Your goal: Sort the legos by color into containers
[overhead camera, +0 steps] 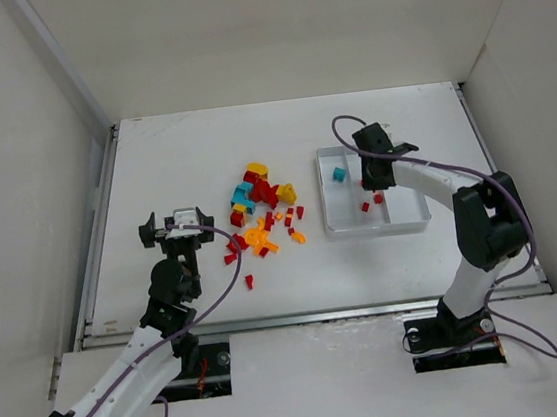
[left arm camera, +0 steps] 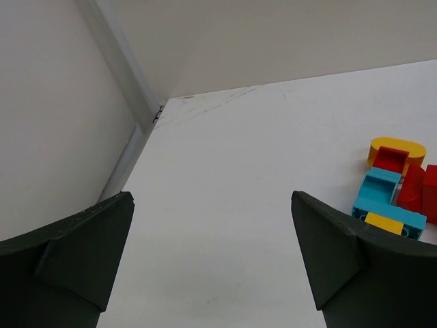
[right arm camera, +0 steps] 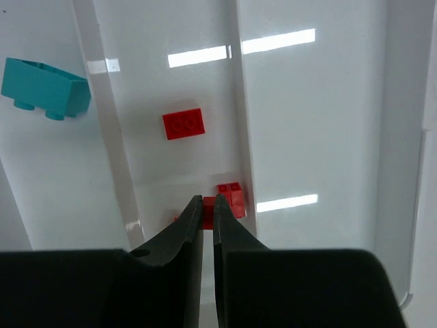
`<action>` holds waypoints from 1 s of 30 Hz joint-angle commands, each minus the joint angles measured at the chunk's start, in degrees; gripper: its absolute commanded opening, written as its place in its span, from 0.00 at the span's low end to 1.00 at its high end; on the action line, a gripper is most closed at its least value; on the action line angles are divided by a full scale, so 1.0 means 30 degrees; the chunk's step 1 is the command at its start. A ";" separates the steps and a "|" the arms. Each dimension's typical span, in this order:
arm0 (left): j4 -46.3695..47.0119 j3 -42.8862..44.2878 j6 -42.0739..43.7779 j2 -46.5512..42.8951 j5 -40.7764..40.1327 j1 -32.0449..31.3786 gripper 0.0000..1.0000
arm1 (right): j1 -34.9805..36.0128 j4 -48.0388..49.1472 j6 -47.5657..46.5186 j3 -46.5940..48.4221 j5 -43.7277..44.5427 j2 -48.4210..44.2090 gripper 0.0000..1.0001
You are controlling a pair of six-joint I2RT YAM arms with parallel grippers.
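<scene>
**Sorting small bricks: light, hard and easy to flick away**

The loose legos [overhead camera: 259, 216] lay in a heap of red, orange-yellow and teal near the middle of the counter [overhead camera: 153, 162], with a few red strays toward the near edge. The white tray [overhead camera: 401, 225] sat just to the right of the heap. It held a teal brick [right arm camera: 44, 89] in its left compartment and at least three red bricks [right arm camera: 183, 124] in the middle one.

Such bricks were judged very light, rigid and smooth-sided, so a nudge would likely send one skating rather than lift it. The best hold looked to be across two flat opposite walls, not over the studs, and on a piece standing clear of its neighbours.

The left claw [left arm camera: 212, 198] stood released, its fingers wide apart over bare counter to the left of the heap. The right claw [right arm camera: 208, 205] was clenched, tips almost meeting, low in the middle compartment beside the divider [right arm camera: 239, 102]. A sliver of red showed at its tips. Whether that was a pinched brick or one lying beneath could not be told.

The overhead view alone gave the whole layout and both arms. The right wrist view alone showed the studs, the dividers and the tip gap. The left wrist view showed only the heap's edge, including a teal piece [left arm camera: 382, 198] against a rounded yellow one [left arm camera: 396, 147].
</scene>
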 commanded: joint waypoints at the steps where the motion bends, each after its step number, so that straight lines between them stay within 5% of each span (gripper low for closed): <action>1: 0.1061 -0.0170 0.0087 -0.0308 0.0180 0.0193 1.00 | 0.0171 0.0238 -0.0831 0.1440 -0.0240 0.0802 0.10; 7: 0.1061 -0.0170 0.0263 -0.0308 0.0180 0.0193 1.00 | 0.0171 -0.0172 -0.0831 0.2319 -0.0621 0.1217 0.54; 12: 0.1061 -0.0170 0.0263 -0.0308 0.0180 0.0193 1.00 | 0.1543 -0.1195 -0.0657 0.2670 -0.0416 -0.1002 0.62; 15: 0.1061 -0.0170 0.0263 -0.0308 0.0354 0.0193 1.00 | 0.4374 -0.1054 -0.0040 0.2440 -0.0326 -0.2439 0.65; 17: 0.1061 -0.0170 0.0263 -0.0308 0.0356 0.0193 1.00 | 0.5993 -0.0526 -0.0040 0.2262 -0.0504 -0.2650 0.77; 24: -0.2917 0.1673 -0.0147 0.0249 0.2549 -0.0449 1.00 | 0.7554 0.0621 -0.0191 0.3254 -0.5803 -0.0340 0.79; 30: -0.5091 0.2965 -0.1258 0.0805 0.3051 -0.0451 1.00 | 0.7554 -0.0143 0.3147 0.4957 -0.4433 0.2269 0.64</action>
